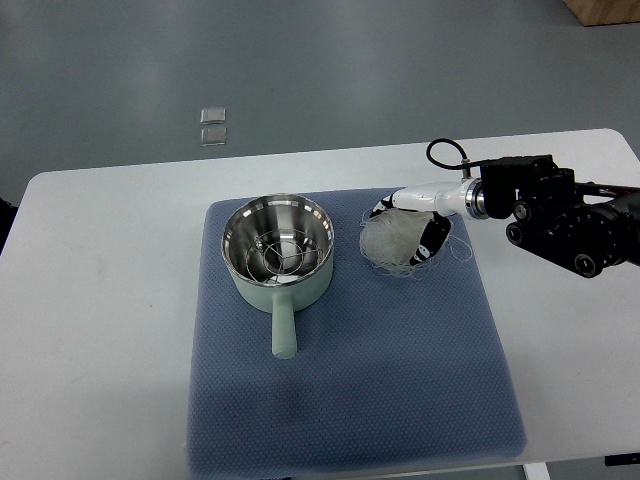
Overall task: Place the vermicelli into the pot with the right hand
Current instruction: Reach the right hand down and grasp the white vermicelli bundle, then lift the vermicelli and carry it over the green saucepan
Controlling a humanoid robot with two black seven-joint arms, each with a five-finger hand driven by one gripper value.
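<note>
A pale green pot (279, 252) with a shiny steel inside stands on the blue mat (350, 380), its handle pointing toward me. It holds a wire rack. A whitish bundle of vermicelli (393, 245) lies on the mat just right of the pot. My right hand (415, 222) comes in from the right edge and lies over the bundle, white fingers curled around it. The black forearm (560, 215) stretches to the right. Whether the bundle still rests on the mat I cannot tell. The left arm is not in view.
The mat lies on a white table (90, 300) whose far edge runs along the grey floor. Two small clear squares (213, 125) lie on the floor beyond the table. A brown box corner (605, 10) shows at the top right.
</note>
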